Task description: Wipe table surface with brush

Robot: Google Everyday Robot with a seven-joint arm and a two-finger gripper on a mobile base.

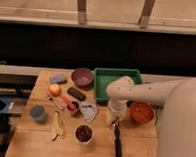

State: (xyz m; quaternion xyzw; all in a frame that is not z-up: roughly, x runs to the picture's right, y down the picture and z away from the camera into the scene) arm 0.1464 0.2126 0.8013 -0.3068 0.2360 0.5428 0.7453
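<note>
gripper [116, 122] low over table surface [137, 143], seemingly clamped on top end of brush [117, 142] | brush lies toward front edge, right of bowl of dark bits [83, 133] | looks light, stiff; handle end suits gripping

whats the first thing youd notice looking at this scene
The big white robot arm reaches in from the right, with its gripper low over the wooden table, at the top end of a long dark brush that lies toward the front edge. Next comes the green tray at the back, with an orange bowl at the right and a purple bowl to its left.
</note>
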